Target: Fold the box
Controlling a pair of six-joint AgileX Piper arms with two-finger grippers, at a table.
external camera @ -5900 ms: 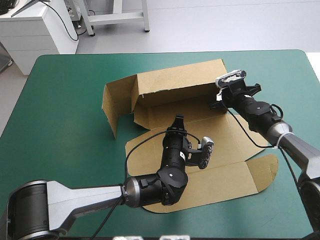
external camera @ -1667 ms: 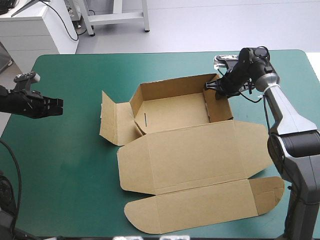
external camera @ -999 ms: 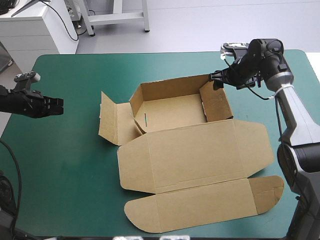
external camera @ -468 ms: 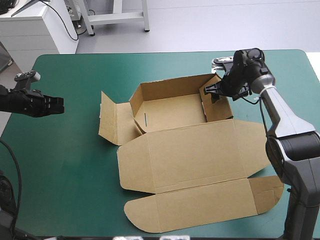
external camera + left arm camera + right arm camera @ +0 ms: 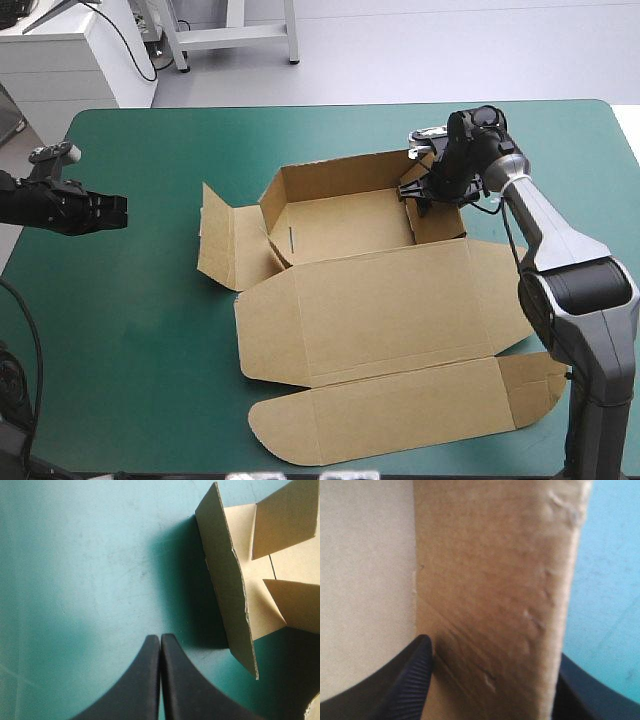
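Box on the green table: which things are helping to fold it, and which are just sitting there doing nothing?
For the job:
- the box, partly folded, lid flat
- the right pincer, at the box's right wall

Just there:
- the left pincer, shut, apart from the box, near the table's left edge
- the teal-green cover under it all
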